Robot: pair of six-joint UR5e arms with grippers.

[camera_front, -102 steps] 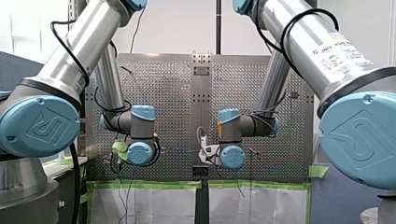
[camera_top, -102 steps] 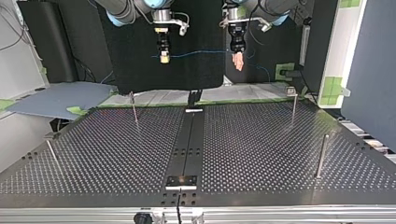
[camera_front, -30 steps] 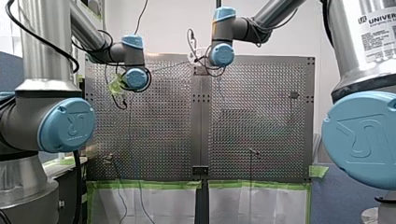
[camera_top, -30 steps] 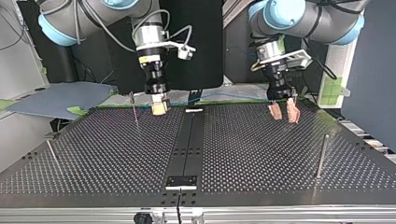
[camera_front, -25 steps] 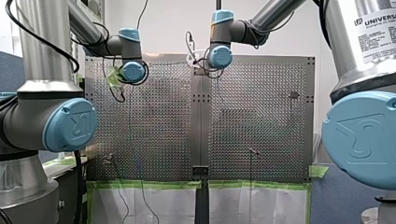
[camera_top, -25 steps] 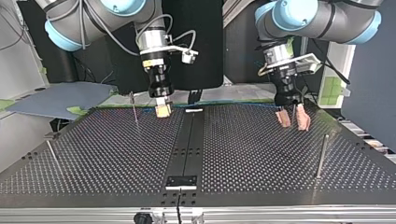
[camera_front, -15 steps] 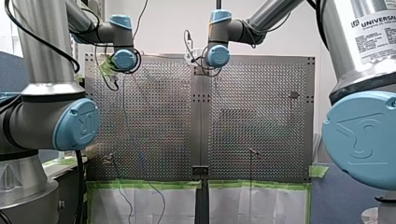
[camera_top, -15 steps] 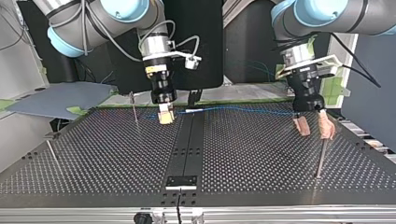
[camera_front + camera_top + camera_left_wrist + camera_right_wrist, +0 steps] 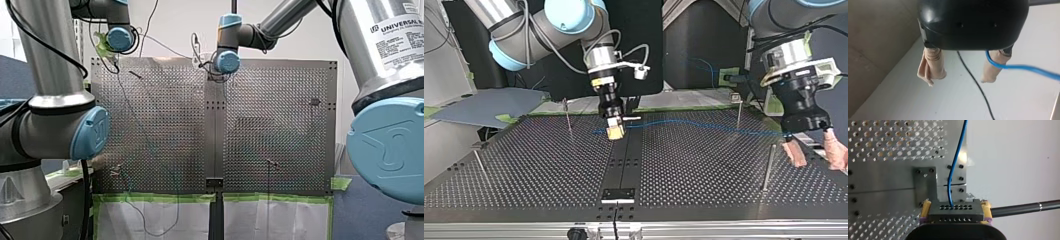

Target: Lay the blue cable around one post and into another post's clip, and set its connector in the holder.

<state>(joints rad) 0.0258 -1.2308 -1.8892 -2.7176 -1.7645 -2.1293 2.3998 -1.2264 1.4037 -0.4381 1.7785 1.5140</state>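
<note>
Blue cable (image 9: 953, 167) rises out of the grey connector (image 9: 955, 206), a small block with rows of holes. My right tool (image 9: 956, 208) is grasping that block between its yellow pads (image 9: 926, 208). Ahead of this tool lies the perforated counter (image 9: 885, 147) with a metal bracket (image 9: 925, 182) bolted to it, and the cable runs up past the bracket's side.

In the top view the black centre strip (image 9: 626, 160) of the counter is the landmark. My right tool hangs low over the strip's far end, near its left edge. Whether the connector touches the surface cannot be told. A short length of cable shows to the strip's left. The rest leads off to the strip's right, low and slightly wavy over the counter, to my left tool (image 9: 816, 155), well to the strip's right at the counter's edge.

My left tool is released, its two beige-wrapped fingers (image 9: 933, 65) spread well apart with nothing pinched between them. In the left wrist view the cable comes from under the black body, hooks against the inner side of one finger and leads away. A black wire (image 9: 975, 82) lies on the pale surface below.

To the strip's right, the near post (image 9: 768, 167) stands just beside my left tool's fingers. The cable passes close to the foot of the far post (image 9: 739, 112). Whether it touches either cannot be told.
</note>
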